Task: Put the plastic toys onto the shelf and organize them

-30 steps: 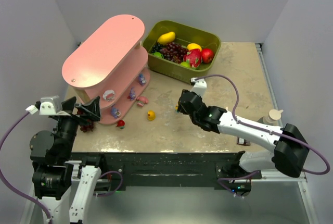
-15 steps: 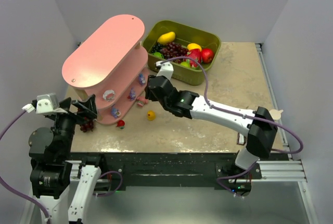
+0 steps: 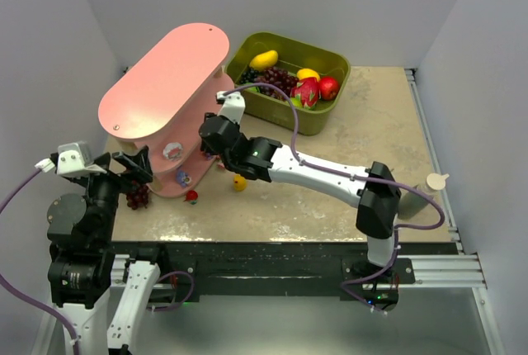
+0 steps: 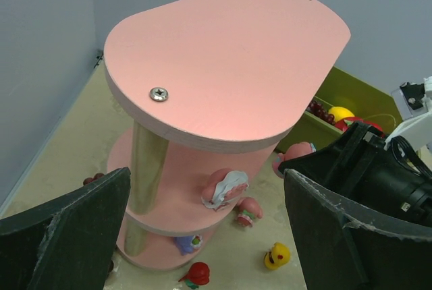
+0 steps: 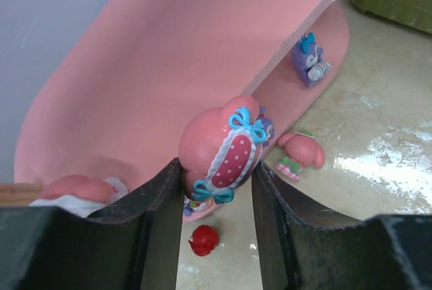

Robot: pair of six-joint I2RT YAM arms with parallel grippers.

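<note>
The pink shelf [image 3: 165, 74] stands at the back left. My right gripper [image 3: 211, 135] is shut on a pink toy with blue bows [image 5: 219, 148] and holds it beside the shelf's middle tier. In the right wrist view the gripper [image 5: 216, 182] has the toy between both fingers. A pink-and-white toy [image 3: 172, 151] lies on the middle tier and purple toys [image 3: 182, 178] [image 3: 224, 126] on the bottom tier. A yellow toy [image 3: 239, 182], a red toy [image 3: 191, 197] and a pink toy [image 4: 248, 210] lie on the table. My left gripper [image 3: 132, 169] is open and empty, left of the shelf.
An olive-green bin [image 3: 326, 115] of larger fruits stands behind the right arm. A dark red grape bunch [image 3: 136, 198] lies under my left gripper. A small bottle [image 3: 425, 190] stands at the right edge. Grey walls close in the left and back.
My right arm has swung left from the middle of the table to the shelf with the pink toy in its jaws. The left gripper has barely moved.
</note>
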